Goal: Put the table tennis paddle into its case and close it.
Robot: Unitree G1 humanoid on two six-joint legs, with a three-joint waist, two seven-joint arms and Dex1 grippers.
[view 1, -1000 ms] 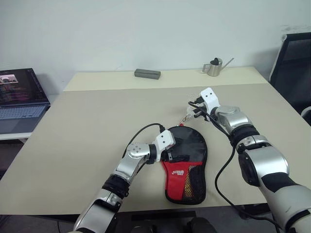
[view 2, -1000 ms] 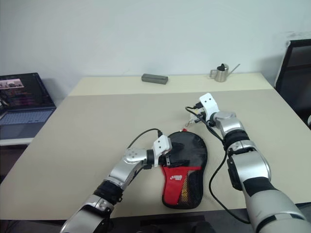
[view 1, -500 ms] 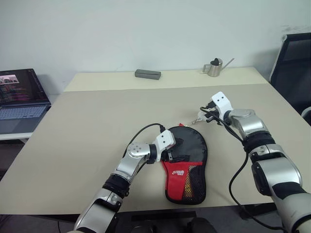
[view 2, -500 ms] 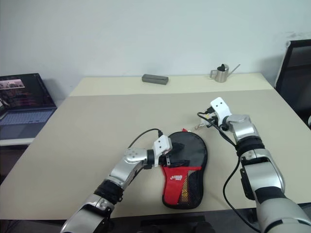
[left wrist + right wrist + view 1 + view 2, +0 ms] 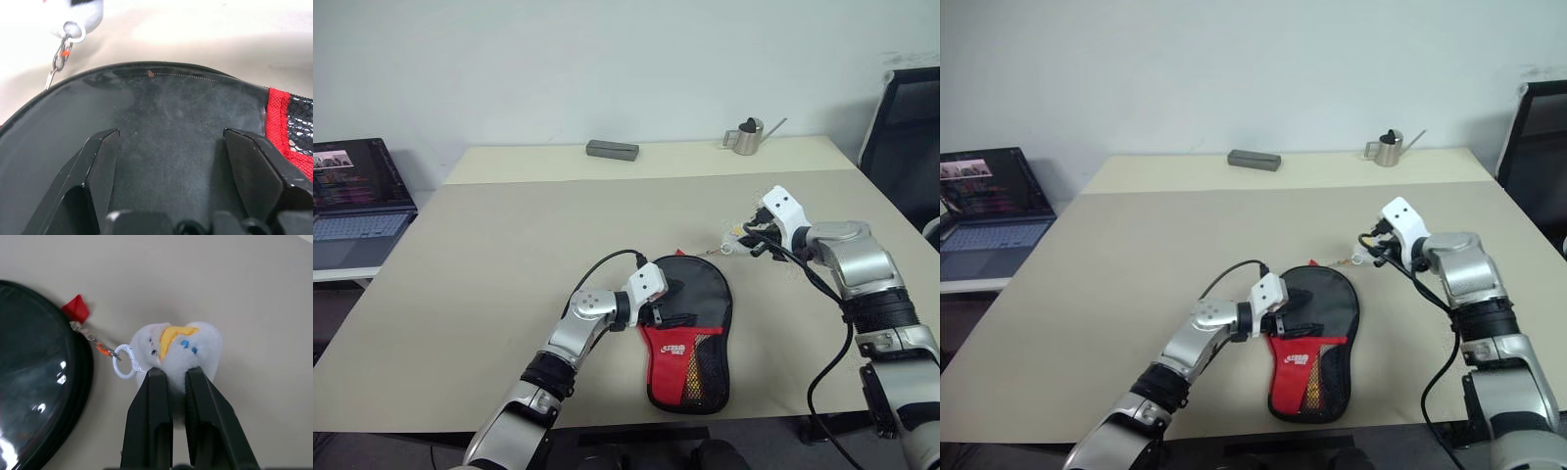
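Two grippers in frame, both at the case (image 5: 688, 328), which lies flat near the front edge of the beige table (image 5: 489, 255), round black end away from the robot, red mesh-pocket end toward it.

Left gripper (image 5: 668, 305): rests over the black round part of the case, fingers (image 5: 100, 161) spread wide (the wrist view shows black fabric filling the gap between them). Whether the finger pads actually press on the fabric cannot be told.

Right gripper (image 5: 751, 238): off to the right of the case's round end, above the table, fingers (image 5: 154, 404) pinched narrowly on the white-yellow charm (image 5: 173, 350). A small white ring and short chain (image 5: 93, 342) run from the charm to the case rim beside a red tab (image 5: 76, 308). In the head views the charm is tiny and partly hidden behind the gripper; the chain reads only as a thin line.

Table tennis paddle: not visible as such; the case looks filled and flat, so it may be inside, but no face or handle shows. The zipper track (image 5: 195, 75) appears along the rim; how far round it is closed cannot be made out.

Background: grey oblong box (image 5: 611, 149) and small metal watering can (image 5: 745, 135) at the far edge; laptop (image 5: 352, 196) to the left; black chair (image 5: 906, 127) cut off at the right edge.
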